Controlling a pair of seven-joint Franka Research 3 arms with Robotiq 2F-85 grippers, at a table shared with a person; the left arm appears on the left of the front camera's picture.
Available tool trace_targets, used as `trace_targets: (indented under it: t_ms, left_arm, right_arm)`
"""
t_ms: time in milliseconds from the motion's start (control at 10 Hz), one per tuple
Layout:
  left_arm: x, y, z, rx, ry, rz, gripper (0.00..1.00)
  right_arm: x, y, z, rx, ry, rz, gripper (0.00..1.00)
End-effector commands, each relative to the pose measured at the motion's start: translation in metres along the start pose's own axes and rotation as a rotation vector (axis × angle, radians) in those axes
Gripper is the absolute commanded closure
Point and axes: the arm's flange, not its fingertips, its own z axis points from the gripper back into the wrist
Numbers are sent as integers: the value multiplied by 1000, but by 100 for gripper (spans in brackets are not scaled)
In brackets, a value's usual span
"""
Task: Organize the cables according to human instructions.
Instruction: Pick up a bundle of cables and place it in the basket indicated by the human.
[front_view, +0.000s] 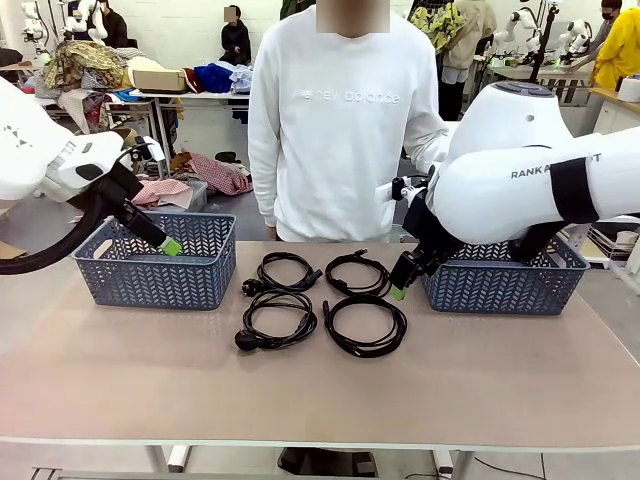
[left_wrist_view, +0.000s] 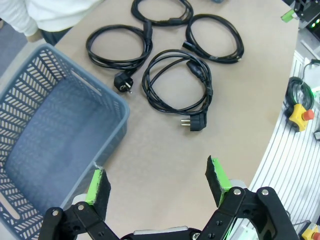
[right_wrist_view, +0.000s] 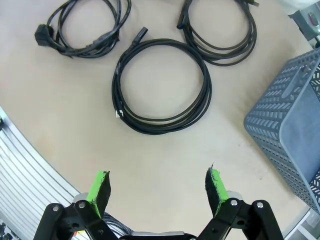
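Four cables lie mid-table between baskets, probably awaiting person's sorting cue. Your left gripper and right gripper hover spread wide, empty, poised to pick.

Two blue-grey plastic baskets, left basket and right basket, on a tan desk, person in a white sweatshirt behind it, clothes pile way back
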Motion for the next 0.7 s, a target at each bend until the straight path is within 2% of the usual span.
trace_targets:
  t_ms: [0, 300, 600]
  left_arm:
    - [-2, 3, 0, -19, -18, -14, 0]
    - [-2, 3, 0, -19, -18, -14, 0]
    - [-2, 3, 0, -19, -18, -14, 0]
  right_arm:
    - [-1, 2, 2, 2, -5, 3, 0]
    - [0, 0, 0, 0, 0, 0, 0]
    - [28, 13, -29, -45, 2, -134, 0]
